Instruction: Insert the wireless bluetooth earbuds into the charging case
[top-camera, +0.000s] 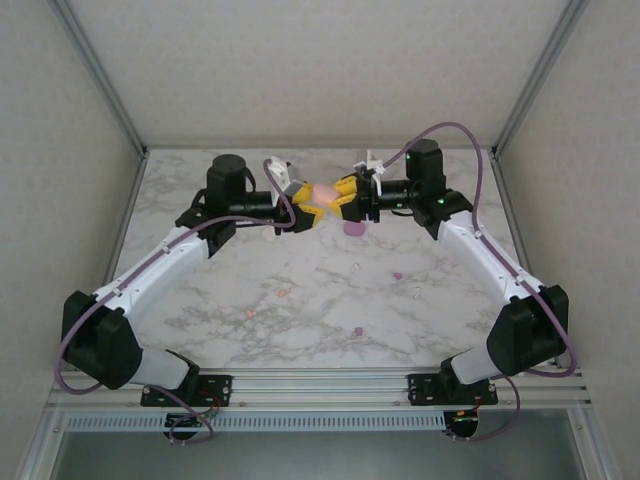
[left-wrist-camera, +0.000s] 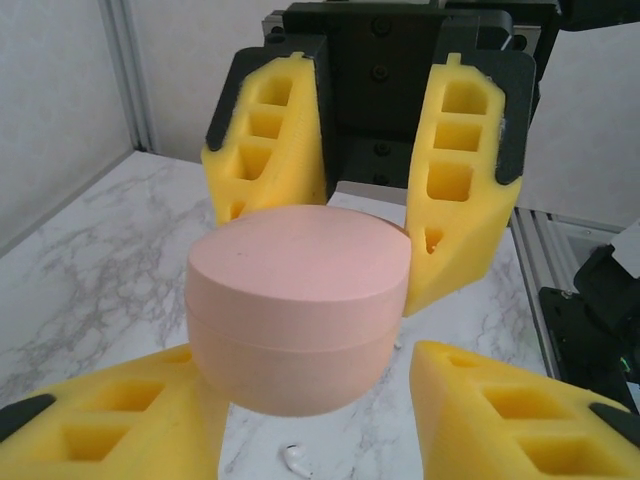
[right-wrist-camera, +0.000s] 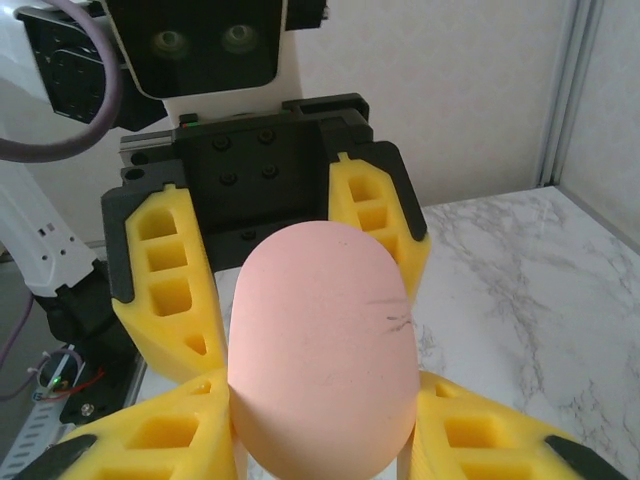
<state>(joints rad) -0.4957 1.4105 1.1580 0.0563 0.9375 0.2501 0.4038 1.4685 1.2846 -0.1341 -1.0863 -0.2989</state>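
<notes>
One pink case (top-camera: 325, 190) between two hands (top-camera: 310, 206) (top-camera: 342, 193)

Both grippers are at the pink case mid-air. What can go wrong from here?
1. The right gripper clamps the pink case above the table, the left gripper part open around it; opposing pulls may twist it loose and drop it.
2. Its lid looks shut, so no bud fits yet.
3. A white earbud lies underneath; a falling case might scatter it.
</notes>
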